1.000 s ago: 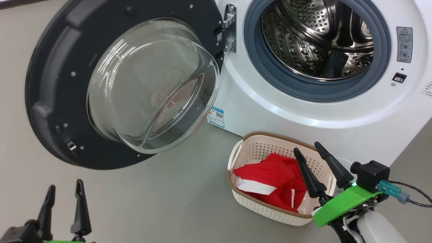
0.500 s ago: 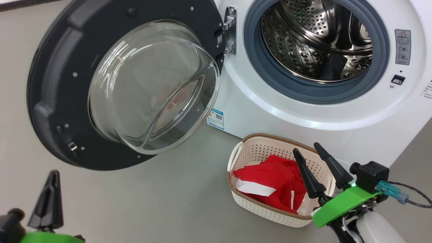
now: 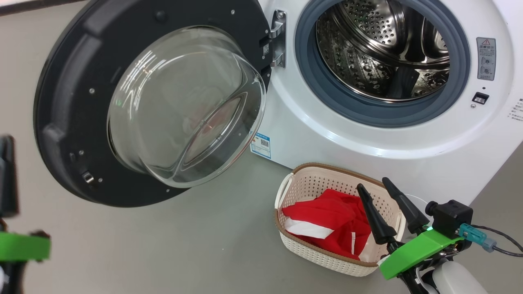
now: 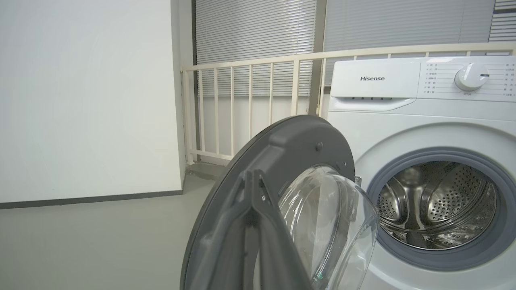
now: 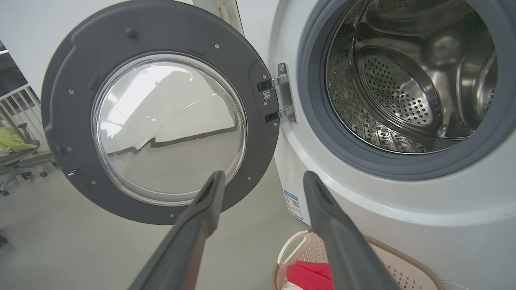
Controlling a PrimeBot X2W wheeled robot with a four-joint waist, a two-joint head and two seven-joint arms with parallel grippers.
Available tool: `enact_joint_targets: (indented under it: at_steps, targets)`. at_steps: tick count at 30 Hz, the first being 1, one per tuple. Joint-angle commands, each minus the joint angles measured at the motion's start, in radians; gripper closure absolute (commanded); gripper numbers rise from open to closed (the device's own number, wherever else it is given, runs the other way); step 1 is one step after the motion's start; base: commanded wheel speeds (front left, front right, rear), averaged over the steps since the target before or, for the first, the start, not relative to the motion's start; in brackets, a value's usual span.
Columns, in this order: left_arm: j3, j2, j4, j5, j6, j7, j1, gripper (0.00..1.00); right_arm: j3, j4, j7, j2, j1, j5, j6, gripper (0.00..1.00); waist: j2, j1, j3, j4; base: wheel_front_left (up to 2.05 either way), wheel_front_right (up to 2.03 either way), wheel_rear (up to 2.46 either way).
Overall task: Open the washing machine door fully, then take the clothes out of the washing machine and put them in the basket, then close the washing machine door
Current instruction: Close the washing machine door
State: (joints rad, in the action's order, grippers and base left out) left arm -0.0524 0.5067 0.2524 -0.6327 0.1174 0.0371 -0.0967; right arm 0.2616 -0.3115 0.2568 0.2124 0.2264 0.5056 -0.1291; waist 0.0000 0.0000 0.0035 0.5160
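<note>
Low on the right, the right fingers [image 3: 375, 218] stand apart, empty, over one end of the basket [image 3: 304, 185]; red clothes [image 3: 327, 212] lie inside it, before the washing machine [image 3: 310, 126]. Meanwhile the left fingers [image 4: 236, 241] are pressed together, pointing at the open door [image 3: 61, 102].

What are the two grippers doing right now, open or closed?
Left gripper: jaws closed, tips together, holding nothing.
Right gripper: jaws open, holding nothing.
</note>
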Motion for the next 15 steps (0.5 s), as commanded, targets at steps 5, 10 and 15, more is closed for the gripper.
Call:
enact_joint_targets:
  at_steps: [5, 10, 15]
  targets:
    - [0.126, 0.067, -0.001, -0.161, -0.042, -0.072, -0.176, 1.00, 0.013, 0.026, 0.005, -0.005, 0.004, 0.000, -0.002, 0.00, 0.0000, 0.0000, 0.001, -0.002, 0.00, 0.00, 0.00]
    - [0.201, 0.075, -0.119, -0.334, -0.065, -0.144, -0.304, 1.00, 0.012, 0.030, 0.005, -0.004, 0.004, -0.002, -0.002, 0.00, 0.0000, 0.0000, 0.005, -0.010, 0.00, 0.00, 0.00]
    - [0.267, 0.080, -0.269, -0.482, -0.068, -0.214, -0.411, 1.00, 0.015, 0.029, 0.005, -0.001, 0.011, -0.003, -0.002, 0.00, 0.0000, 0.0000, 0.017, -0.034, 0.00, 0.00, 0.00]
